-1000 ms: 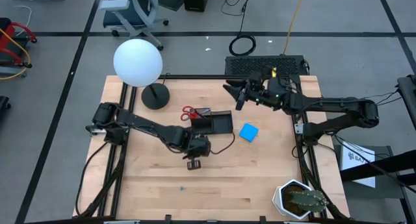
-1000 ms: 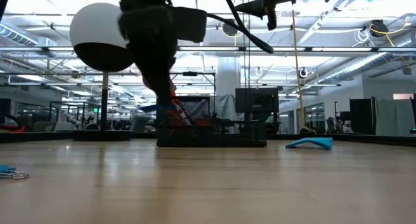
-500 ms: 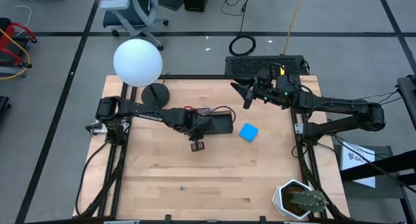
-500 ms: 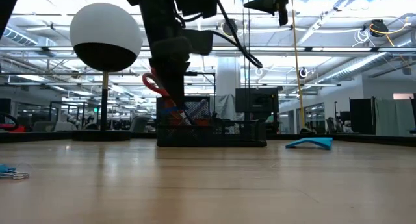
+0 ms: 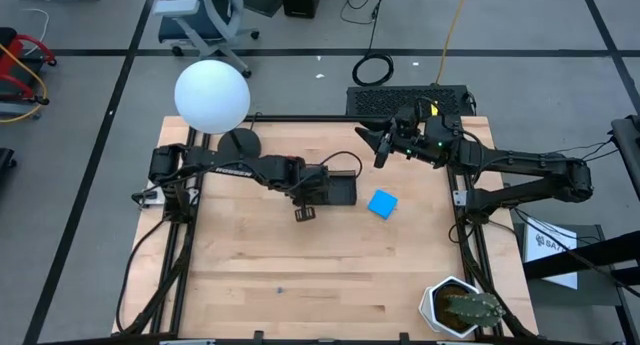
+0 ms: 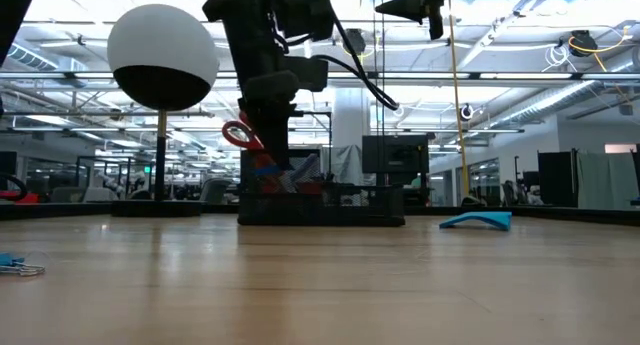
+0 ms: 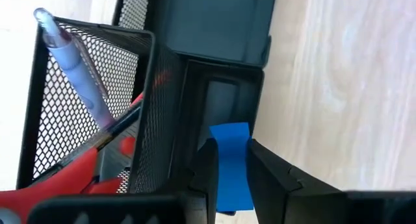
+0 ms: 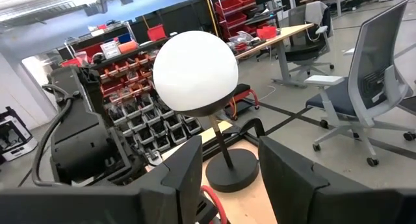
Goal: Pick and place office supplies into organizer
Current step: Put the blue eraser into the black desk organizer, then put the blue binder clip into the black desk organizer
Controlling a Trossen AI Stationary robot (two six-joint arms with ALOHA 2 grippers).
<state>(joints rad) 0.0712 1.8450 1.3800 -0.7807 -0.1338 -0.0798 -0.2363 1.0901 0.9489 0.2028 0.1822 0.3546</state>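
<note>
The black organizer (image 5: pixel 342 190) stands mid-table. Its tall mesh section holds red-handled scissors (image 7: pixel 58 185) and a greyish pen (image 7: pixel 71 55), both leaning against the mesh. My left gripper (image 7: pixel 229 152) points steeply down over the organizer's low compartment (image 7: pixel 218 100), shut on a small blue eraser-like piece (image 7: pixel 231 136). The bright blue square pad (image 5: pixel 381 203) lies flat on the table to the organizer's right. My right gripper (image 5: pixel 380 145) hovers high near the far right, open, with nothing between its fingers (image 8: pixel 182 178). My left gripper pinches the small blue piece between its two fingers, on its two opposite faces (image 7: pixel 232 178). The fingers come from above, slanting down. The piece's free end sticks out past the fingertips over the low compartment; whether it touches the organizer cannot be told.
A lamp with a white globe (image 5: pixel 212 95) and a round black base (image 5: pixel 240 143) stands at the far left. A potted cactus (image 5: pixel 462 305) sits at the near right corner. A small blue clip (image 6: pixel 15 265) lies near the front. Bare wood lies in front of the organizer.
My left gripper has swung toward the table's far edge, from the bare wood in front of the organizer to above it, carrying the blue piece and staying shut on it. My right gripper has drawn back a little toward the right edge.
</note>
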